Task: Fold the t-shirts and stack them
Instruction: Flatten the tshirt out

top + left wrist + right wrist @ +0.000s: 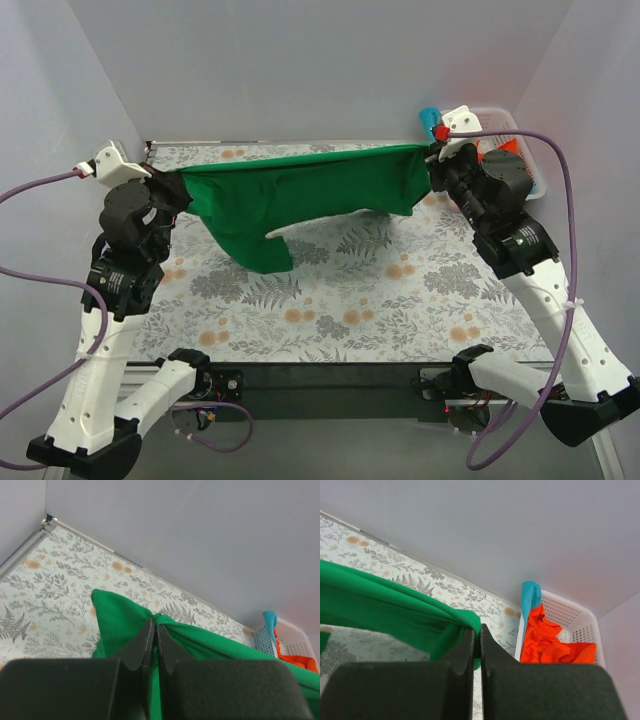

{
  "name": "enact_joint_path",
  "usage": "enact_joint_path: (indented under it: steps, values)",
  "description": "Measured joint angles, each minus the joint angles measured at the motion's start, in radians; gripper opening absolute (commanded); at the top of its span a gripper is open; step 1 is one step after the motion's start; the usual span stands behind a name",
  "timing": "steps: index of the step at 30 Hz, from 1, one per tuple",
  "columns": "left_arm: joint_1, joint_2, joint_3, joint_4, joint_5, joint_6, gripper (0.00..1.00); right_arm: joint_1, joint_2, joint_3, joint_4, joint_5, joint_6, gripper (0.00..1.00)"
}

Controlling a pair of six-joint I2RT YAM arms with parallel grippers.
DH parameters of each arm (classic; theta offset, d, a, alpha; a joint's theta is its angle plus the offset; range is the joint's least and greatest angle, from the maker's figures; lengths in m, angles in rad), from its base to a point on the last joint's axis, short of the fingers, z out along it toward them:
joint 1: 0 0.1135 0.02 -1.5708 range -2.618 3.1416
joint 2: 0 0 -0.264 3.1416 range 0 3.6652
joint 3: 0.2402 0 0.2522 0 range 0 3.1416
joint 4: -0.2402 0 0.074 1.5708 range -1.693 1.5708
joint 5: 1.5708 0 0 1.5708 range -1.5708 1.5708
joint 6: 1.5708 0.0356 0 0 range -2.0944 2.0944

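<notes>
A bright green t-shirt (300, 190) hangs stretched between my two grippers above the far part of the table, its lower part sagging toward the floral cloth. My left gripper (172, 190) is shut on its left end, seen in the left wrist view (154, 625) with green cloth (120, 620) bunched between the jaws. My right gripper (432, 160) is shut on its right end, also seen in the right wrist view (479, 630) pinching green cloth (385, 610). Orange-red shirts (547, 640) and a teal-blue shirt (530, 595) lie in the basket.
A white lattice basket (525, 165) stands at the far right corner, also in the right wrist view (570, 615). The table (380, 300) has a floral cover. Grey walls close the back and both sides.
</notes>
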Motion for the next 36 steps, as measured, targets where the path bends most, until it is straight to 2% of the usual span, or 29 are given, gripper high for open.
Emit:
enact_joint_path:
  steps: [6, 10, 13, 16, 17, 18, 19, 20, 21, 22, 24, 25, 30, 36]
  values:
    - [-0.004, 0.008, 0.035, 0.014, 0.007, 0.098, 0.0, 0.001, -0.026, -0.008, -0.022, -0.025, -0.055, 0.01]
    - [0.0, 0.084, -0.033, 0.11, 0.006, 0.147, 0.0, -0.002, 0.034, -0.008, -0.018, -0.012, -0.093, 0.01]
    - [0.01, 0.226, -0.124, 0.195, 0.006, 0.158, 0.0, -0.013, 0.147, -0.03, 0.01, 0.026, -0.117, 0.01]
    - [0.019, 0.439, -0.155, 0.237, 0.012, 0.154, 0.08, -0.035, 0.302, -0.042, 0.023, 0.056, -0.118, 0.02]
    - [0.025, 0.518, -0.155, 0.249, 0.021, 0.146, 0.11, -0.045, 0.362, -0.04, 0.028, 0.06, -0.116, 0.04]
    - [0.032, 0.598, -0.151, 0.255, 0.031, 0.134, 0.16, -0.056, 0.431, -0.032, 0.029, 0.064, -0.105, 0.12]
    - [0.041, 0.67, -0.138, 0.256, 0.041, 0.124, 0.29, -0.066, 0.497, -0.021, 0.03, 0.07, -0.091, 0.19]
    - [0.051, 0.734, -0.122, 0.256, 0.054, 0.116, 0.35, -0.074, 0.547, -0.012, 0.03, 0.079, -0.086, 0.25]
    - [0.06, 0.778, -0.108, 0.256, 0.064, 0.108, 0.41, -0.085, 0.606, 0.006, 0.023, 0.089, -0.073, 0.34]
    - [0.069, 0.819, -0.091, 0.255, 0.079, 0.097, 0.56, -0.092, 0.662, 0.036, 0.001, 0.099, -0.06, 0.39]
    - [0.083, 0.855, -0.063, 0.254, 0.107, 0.081, 0.7, -0.104, 0.753, 0.109, -0.031, 0.123, -0.034, 0.48]
    - [0.088, 0.854, -0.054, 0.256, 0.117, 0.068, 0.73, -0.108, 0.784, 0.147, -0.047, 0.134, -0.02, 0.49]
    - [0.089, 0.755, -0.06, 0.274, 0.197, 0.01, 0.73, -0.109, 0.755, 0.176, -0.068, 0.144, 0.054, 0.49]
    - [0.071, 0.61, -0.2, 0.27, 0.355, -0.102, 0.59, -0.108, 0.579, 0.043, -0.065, 0.083, 0.162, 0.49]
